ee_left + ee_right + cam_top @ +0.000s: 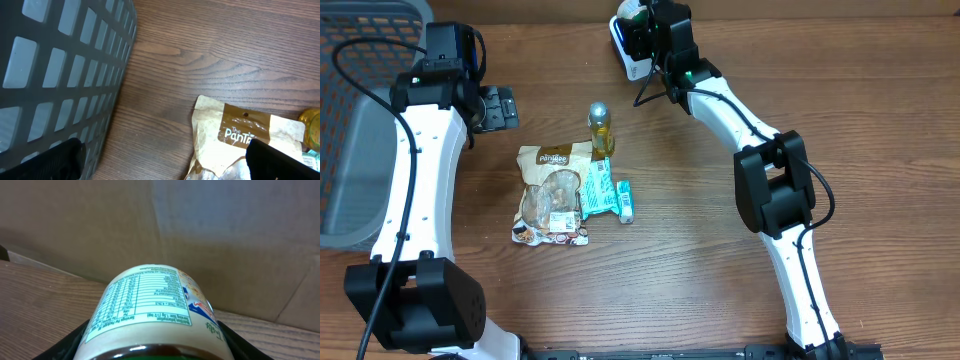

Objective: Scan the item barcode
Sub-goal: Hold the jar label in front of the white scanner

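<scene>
My right pincer point(632, 42), at the far edge of the wooden table point(700, 280), is clamped on a labelled jar point(150, 300), the item to be scanned; its nutrition panel faces the wrist camera. My left pincer point(501, 106) hangs empty with jaws wide apart, between the grey basket point(355, 130) and a brown snack bag point(550, 190). A small golden bottle point(601, 128) and a teal packet point(604, 192) sit just beside that bag.
</scene>
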`<state>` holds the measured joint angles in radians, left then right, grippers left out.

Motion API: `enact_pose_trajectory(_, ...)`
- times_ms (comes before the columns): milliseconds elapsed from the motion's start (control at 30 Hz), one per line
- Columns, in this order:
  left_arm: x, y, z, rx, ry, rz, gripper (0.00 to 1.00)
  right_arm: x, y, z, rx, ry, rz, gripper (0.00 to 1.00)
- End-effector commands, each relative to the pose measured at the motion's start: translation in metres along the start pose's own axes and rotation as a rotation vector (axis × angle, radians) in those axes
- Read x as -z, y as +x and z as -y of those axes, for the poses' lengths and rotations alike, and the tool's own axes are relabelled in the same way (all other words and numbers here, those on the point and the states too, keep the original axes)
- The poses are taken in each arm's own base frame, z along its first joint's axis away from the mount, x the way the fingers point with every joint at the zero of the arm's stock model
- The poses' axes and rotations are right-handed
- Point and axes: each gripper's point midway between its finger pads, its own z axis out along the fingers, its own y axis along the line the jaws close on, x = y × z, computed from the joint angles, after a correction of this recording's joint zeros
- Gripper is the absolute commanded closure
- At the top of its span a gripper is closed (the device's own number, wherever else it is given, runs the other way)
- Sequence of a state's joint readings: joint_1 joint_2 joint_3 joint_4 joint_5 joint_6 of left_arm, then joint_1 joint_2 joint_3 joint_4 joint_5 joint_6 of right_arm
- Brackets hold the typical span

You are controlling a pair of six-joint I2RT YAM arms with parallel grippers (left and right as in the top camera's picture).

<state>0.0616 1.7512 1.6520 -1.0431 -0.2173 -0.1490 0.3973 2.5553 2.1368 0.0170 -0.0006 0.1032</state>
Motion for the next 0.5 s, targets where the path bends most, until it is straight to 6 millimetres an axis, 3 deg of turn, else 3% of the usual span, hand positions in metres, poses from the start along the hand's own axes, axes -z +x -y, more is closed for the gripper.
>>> enact_pose_trajectory(0,0.009,-0.008,-0.005,0.002,0.001,0.032,0.00,-0.001,-0.010,0.001,0.007,0.004,0.045,0.72)
enact_pose_trajectory(300,0.009,-0.008,-0.005,0.002,0.001,0.032,0.01,-0.010,0.012,0.004,0.007,0.010,0.011,0.66)
enact_pose_trajectory(467,0.009,-0.008,-0.005,0.002,0.001,0.032,0.00,-0.010,0.004,0.003,0.007,0.004,0.043,0.64)
